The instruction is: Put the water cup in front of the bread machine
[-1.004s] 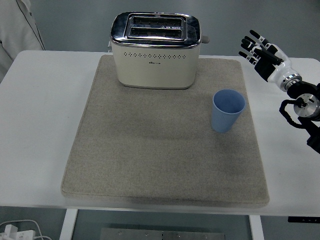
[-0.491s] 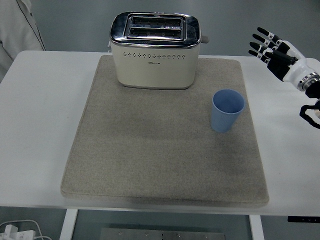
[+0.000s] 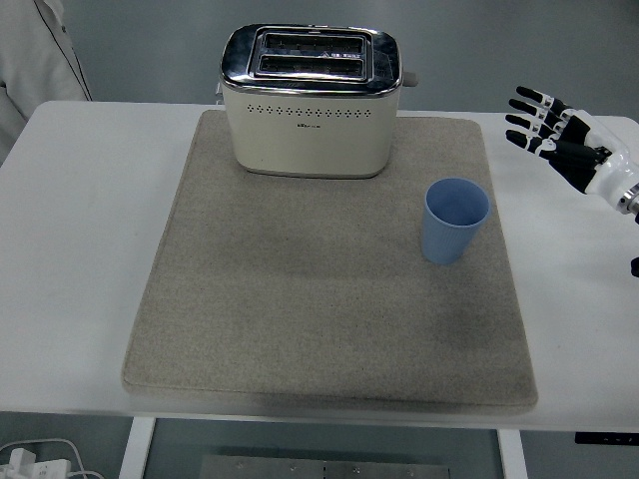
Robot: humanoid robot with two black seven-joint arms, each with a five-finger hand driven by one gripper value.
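The right hand hovers at the table's right edge, fingers spread, holding nothing. The water cup stands upright on the mat's right side, down-left of that hand, right of and nearer than the bread machine.

Beige mat, white table

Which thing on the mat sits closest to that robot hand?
The blue cup: it stands near the mat's right edge, toward the right hand; the toaster sits farther left.
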